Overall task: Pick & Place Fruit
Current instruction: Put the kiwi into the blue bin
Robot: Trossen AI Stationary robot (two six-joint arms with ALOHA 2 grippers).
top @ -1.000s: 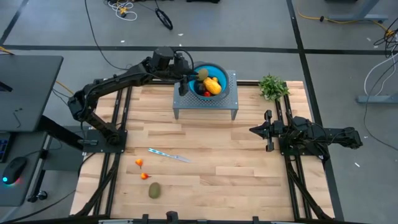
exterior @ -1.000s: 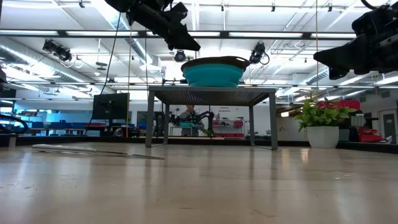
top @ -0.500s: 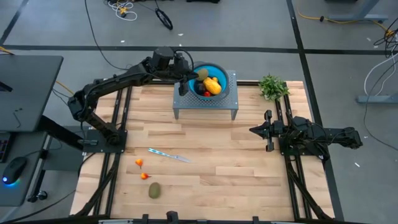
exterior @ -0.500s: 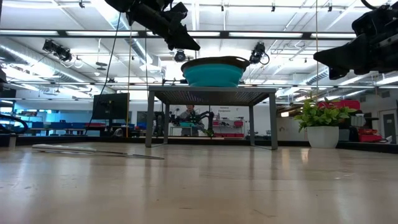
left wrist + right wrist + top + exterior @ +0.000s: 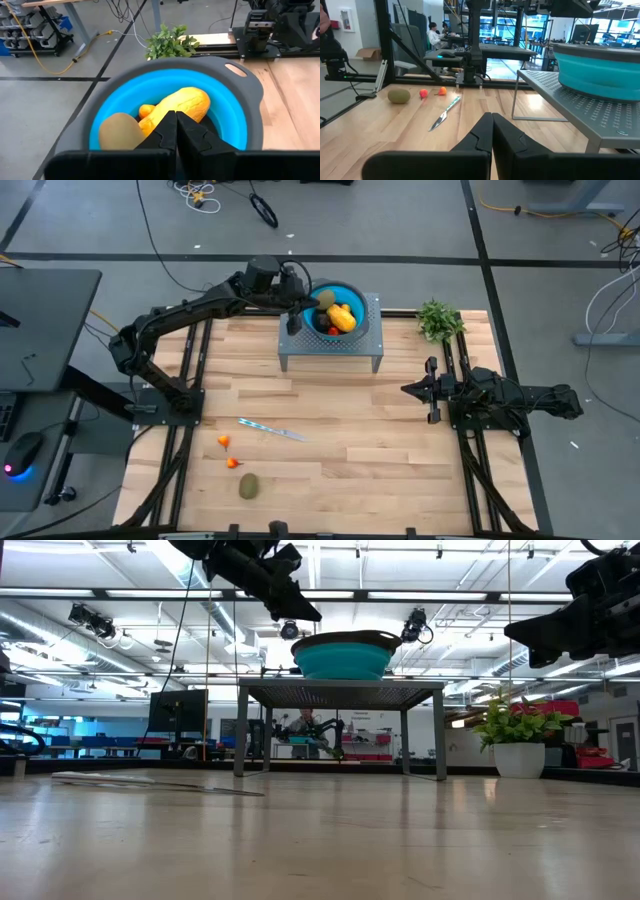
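Fruit (image 5: 175, 107) beneath left end effector (image 5: 176, 131).

A blue bowl (image 5: 345, 656) with a dark rim sits on top of a small grey metal stand (image 5: 340, 692) at the far side of the wooden table (image 5: 320, 840). The stand's four legs rest on the table. A dark robot arm (image 5: 250, 570) hangs just above the bowl's left rim. Another dark arm (image 5: 585, 605) is high at the right edge. A potted green plant (image 5: 520, 730) stands at the table's far right side. A thin silvery stick (image 5: 150, 782) lies flat on the left.
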